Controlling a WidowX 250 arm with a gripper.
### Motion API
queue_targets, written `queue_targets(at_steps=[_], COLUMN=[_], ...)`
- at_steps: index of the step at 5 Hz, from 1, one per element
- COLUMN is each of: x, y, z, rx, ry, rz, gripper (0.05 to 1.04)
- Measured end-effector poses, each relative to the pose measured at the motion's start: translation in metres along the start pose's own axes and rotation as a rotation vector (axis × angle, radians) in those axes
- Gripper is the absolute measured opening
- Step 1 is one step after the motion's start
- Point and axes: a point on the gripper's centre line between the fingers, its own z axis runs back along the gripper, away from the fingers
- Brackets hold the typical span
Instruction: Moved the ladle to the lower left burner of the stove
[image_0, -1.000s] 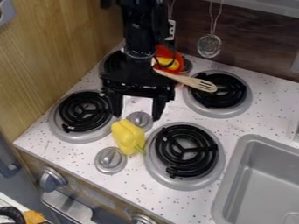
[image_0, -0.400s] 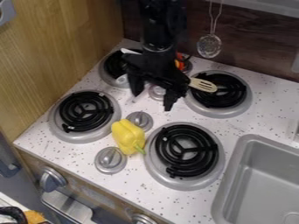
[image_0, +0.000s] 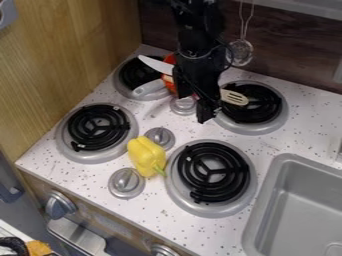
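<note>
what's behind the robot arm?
Left of the arm: part of an orange-red item and a pale blade. Right: a slotted wooden spatula's head over the upper right burner. Whatever lies between is covered.

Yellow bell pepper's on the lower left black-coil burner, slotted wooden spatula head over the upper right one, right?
Not quite: the camera view shows the yellow bell pepper beside the lower left burner; the slotted wooden head is over the upper right burner.

Yellow pepper (image_0: 146, 156) btwn L & R burners
</note>
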Motion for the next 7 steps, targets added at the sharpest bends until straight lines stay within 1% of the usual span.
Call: queue_targets(at_steps=[1, 2, 3, 4, 5, 6, 7], x=[0.013, 0.026, 0.040, 0.050, 0.058, 0.063, 0.068], y=[0.005, 0.009, 0.015, 0.025, 0.027, 0.033, 0.035], z=[-0.010, -0.013, -0.022, -0.030, -0.041, -0.047, -0.060], rx=[-0.010, 0.029, 0.061, 0.094, 0.075, 0.079, 0.057], ry=[-0.016, -0.019, 0.007, 0.009, 0.002, -0.022, -0.028], rz=[-0.241, -0.401, -0.487, -0.564, -0.628, -0.677, -0.718], gripper=[1.001, 1.001, 1.001, 1.001, 1.001, 1.001, 1.001])
